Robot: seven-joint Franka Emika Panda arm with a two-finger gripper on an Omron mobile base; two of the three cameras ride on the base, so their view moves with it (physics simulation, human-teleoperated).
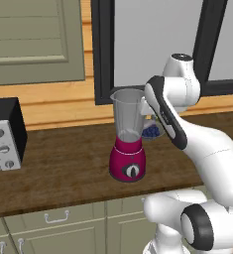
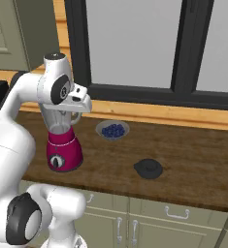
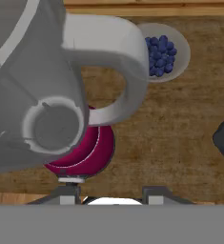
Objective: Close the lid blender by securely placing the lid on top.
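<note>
- You've got the blender [image 1: 128, 144] upright on the wood counter: magenta rounded base, black-and-white dial facing you, tall clear tapered jar with a side handle [image 3: 114, 71]. Jar top is open, nothing on the rim.
- Your lid [image 2: 148, 168] is a small round dark disc with a centre knob, flat on the counter, well apart from the blender, at its 3 o'clock in the right base view.

Bowl of blueberries [image 2: 112, 130]: set on the wooden counter [image 2: 193, 150] below the window [image 2: 135, 43]. Toaster oven [image 1: 4, 135]: placed at the counter's left end. Cabinet doors [image 1: 58, 230] with handles are fitted beneath.
</note>
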